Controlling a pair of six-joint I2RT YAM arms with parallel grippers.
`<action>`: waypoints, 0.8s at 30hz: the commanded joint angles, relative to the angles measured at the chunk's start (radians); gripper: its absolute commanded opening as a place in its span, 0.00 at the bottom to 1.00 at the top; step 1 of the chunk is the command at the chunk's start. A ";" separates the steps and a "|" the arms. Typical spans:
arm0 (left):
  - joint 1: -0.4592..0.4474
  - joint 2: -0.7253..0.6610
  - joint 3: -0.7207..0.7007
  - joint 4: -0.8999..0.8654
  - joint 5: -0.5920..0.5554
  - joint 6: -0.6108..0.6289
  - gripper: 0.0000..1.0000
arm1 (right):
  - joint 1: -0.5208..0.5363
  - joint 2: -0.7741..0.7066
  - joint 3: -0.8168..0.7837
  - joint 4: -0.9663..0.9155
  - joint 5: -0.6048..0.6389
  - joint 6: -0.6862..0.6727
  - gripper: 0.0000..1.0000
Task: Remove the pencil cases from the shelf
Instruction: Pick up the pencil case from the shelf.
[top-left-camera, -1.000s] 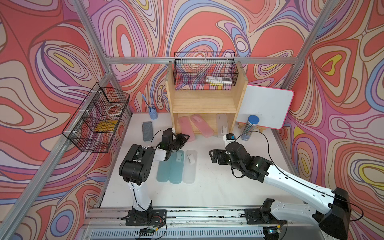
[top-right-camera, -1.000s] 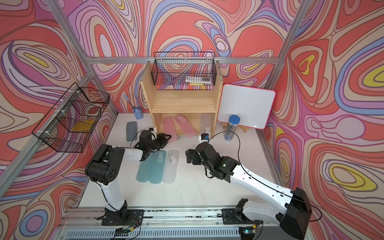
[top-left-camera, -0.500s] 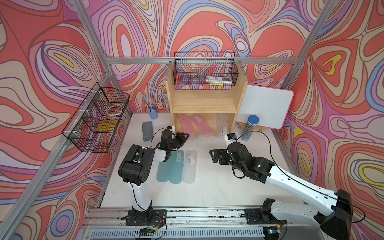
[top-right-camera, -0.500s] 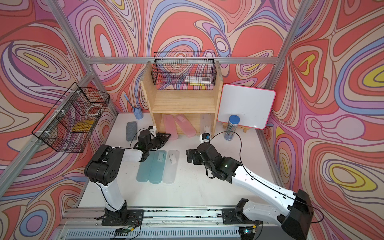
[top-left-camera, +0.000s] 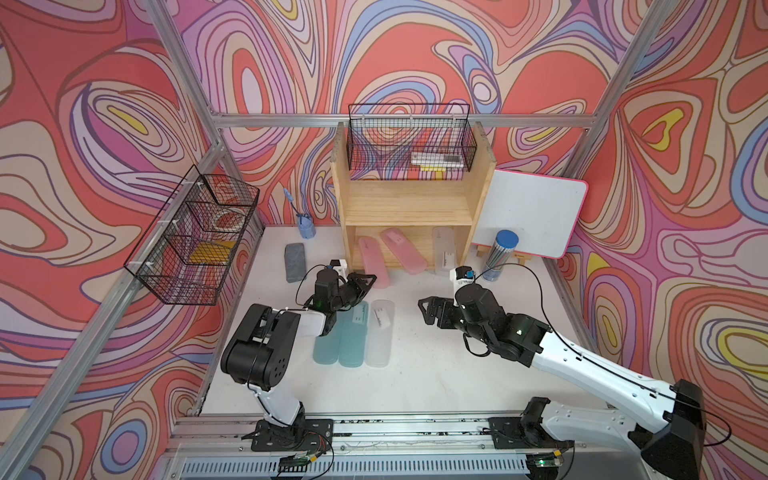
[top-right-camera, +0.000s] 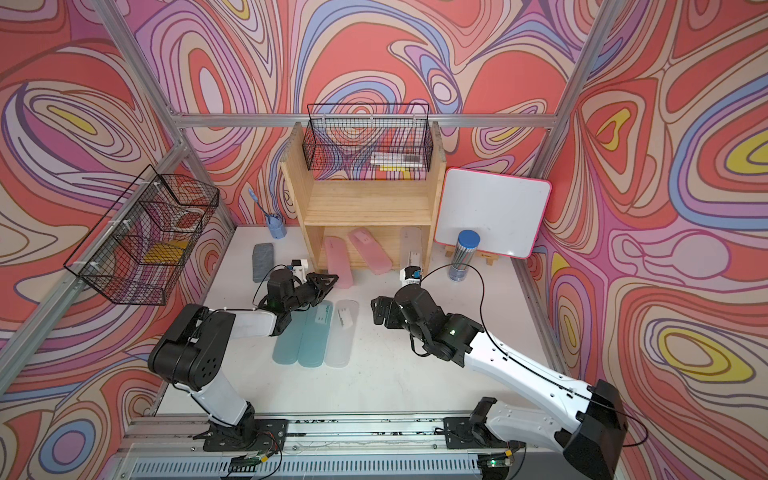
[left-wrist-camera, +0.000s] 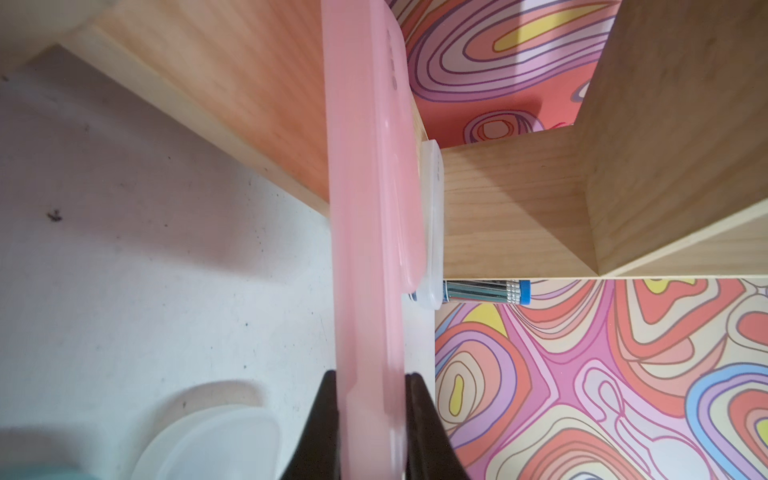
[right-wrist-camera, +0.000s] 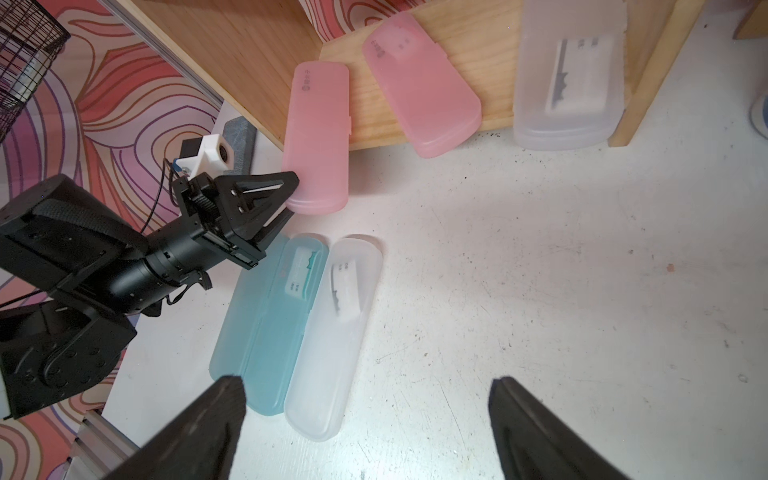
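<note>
Three pencil cases (top-left-camera: 352, 338) are out, and we are pinching a pink case (top-left-camera: 370, 257) at the shelf's (top-left-camera: 409, 208) seven o'clock corner with the left gripper (top-left-camera: 370, 280), probably needing a six-o'clock pull; right gripper (top-left-camera: 424, 311) gaping.

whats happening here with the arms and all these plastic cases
The left gripper has its fingers shut on the near end of a pink case jutting from the lower tier of the shelf. A second pink case and a clear case lie there. Two teal cases and another clear case lie on the table. The right gripper hangs open, holding nothing.
</note>
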 joint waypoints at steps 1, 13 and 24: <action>-0.007 -0.102 -0.033 -0.010 0.063 -0.004 0.08 | -0.012 0.023 0.000 0.060 -0.074 0.045 0.94; -0.007 -0.527 -0.212 -0.185 0.239 -0.041 0.05 | -0.205 0.094 -0.079 0.413 -0.523 0.239 0.91; -0.007 -0.665 -0.289 0.039 0.407 -0.246 0.03 | -0.215 0.253 -0.044 0.692 -0.745 0.386 0.82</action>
